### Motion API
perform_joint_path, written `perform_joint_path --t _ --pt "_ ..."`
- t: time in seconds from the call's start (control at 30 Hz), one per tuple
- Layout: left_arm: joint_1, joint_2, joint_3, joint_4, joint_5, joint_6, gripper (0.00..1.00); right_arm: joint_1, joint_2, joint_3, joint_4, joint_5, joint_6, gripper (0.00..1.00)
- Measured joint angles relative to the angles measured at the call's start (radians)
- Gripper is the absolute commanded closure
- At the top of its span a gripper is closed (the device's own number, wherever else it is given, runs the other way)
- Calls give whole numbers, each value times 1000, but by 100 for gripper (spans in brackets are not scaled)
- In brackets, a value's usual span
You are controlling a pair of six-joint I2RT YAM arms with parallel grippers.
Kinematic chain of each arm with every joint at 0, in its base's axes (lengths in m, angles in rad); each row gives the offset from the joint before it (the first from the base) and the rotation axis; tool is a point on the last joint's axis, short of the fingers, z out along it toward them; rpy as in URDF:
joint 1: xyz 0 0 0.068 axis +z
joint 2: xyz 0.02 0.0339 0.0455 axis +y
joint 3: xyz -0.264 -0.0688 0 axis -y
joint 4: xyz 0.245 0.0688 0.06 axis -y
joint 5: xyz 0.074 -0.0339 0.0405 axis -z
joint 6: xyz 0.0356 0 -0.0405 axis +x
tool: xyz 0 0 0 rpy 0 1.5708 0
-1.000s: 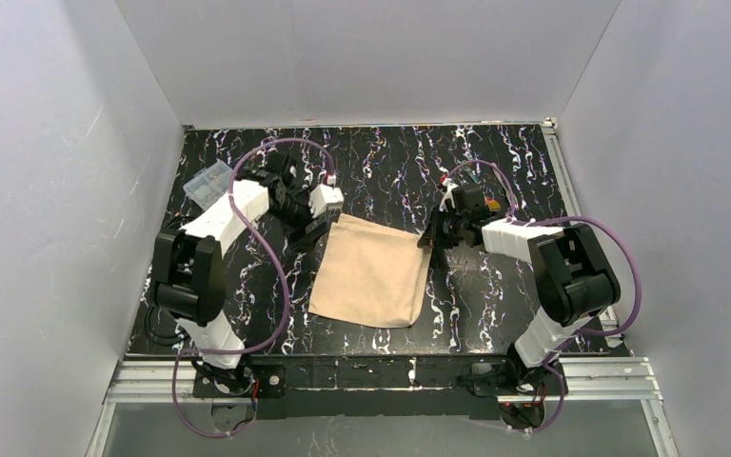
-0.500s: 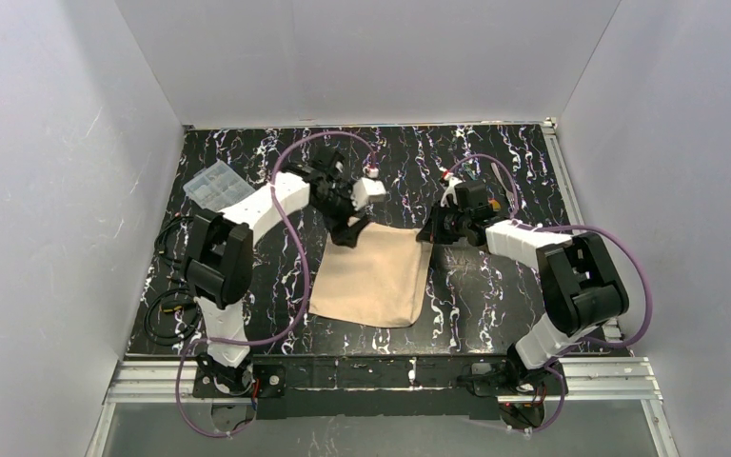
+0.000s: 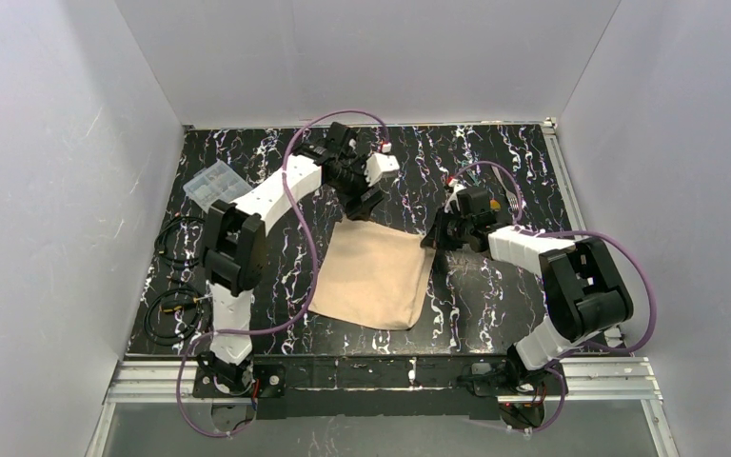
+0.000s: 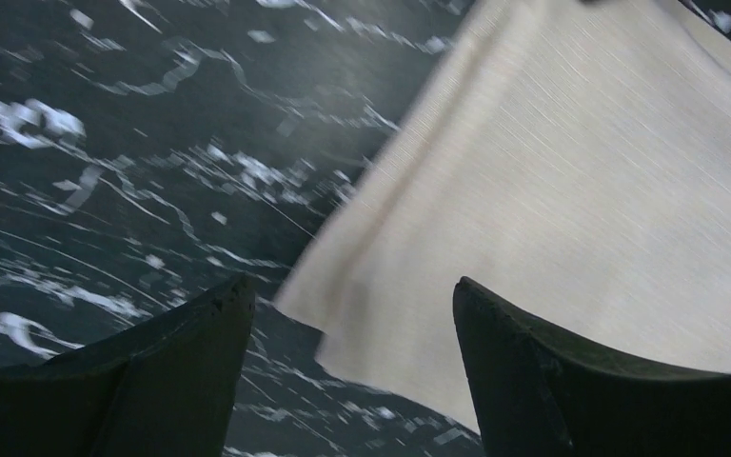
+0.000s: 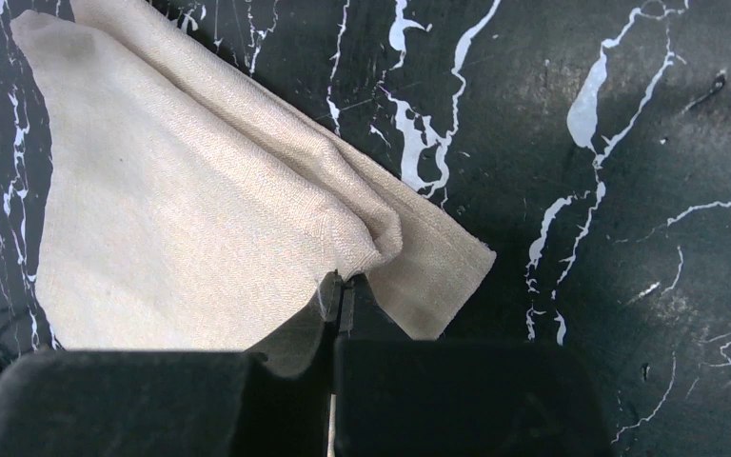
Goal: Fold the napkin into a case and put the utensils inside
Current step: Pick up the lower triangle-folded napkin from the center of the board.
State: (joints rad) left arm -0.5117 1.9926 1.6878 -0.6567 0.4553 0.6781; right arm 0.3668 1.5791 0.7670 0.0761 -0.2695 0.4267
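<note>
The tan napkin (image 3: 371,276) lies flat in the middle of the black marbled table, doubled over. My right gripper (image 3: 435,238) is shut on its far right corner. In the right wrist view the cloth (image 5: 181,219) bunches into a small fold just ahead of the closed tips of that gripper (image 5: 338,286). My left gripper (image 3: 362,205) hangs open over the far left corner. In the left wrist view that corner (image 4: 571,190) shows between the spread fingers (image 4: 181,371), with nothing held. A thin silver fork (image 3: 514,202) lies behind the right wrist. The spoon is hidden.
A clear plastic compartment box (image 3: 211,183) sits at the far left of the table. Loose black cables (image 3: 173,314) lie along the left edge by the left arm's base. White walls close in the table on three sides.
My left arm has swung away from me and to the right, from the napkin's left edge to its far left corner. The right gripper has stayed on its corner.
</note>
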Motion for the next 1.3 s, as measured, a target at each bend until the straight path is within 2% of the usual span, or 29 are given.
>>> perform_joint_path --t 0.13,0.2,0.43,0.93,1.2,1.3 --pt "-1 131 198 -6 -32 -1 30 0 -6 -13 -2 5 8 99" --pt "-2 186 249 5 -58 3 30 0 -7 -13 1 5 11 99" --pt "-2 273 234 -19 -128 50 31 0 -8 -31 1 5 10 99" --pt "5 278 201 -47 -185 95 35 0 -31 -32 3 -13 1 99" --pt "43 276 210 -66 -147 65 17 0 -90 -43 -8 2 0 99" --pt "61 245 211 -90 -108 49 15 0 -89 -45 -23 18 12 99"
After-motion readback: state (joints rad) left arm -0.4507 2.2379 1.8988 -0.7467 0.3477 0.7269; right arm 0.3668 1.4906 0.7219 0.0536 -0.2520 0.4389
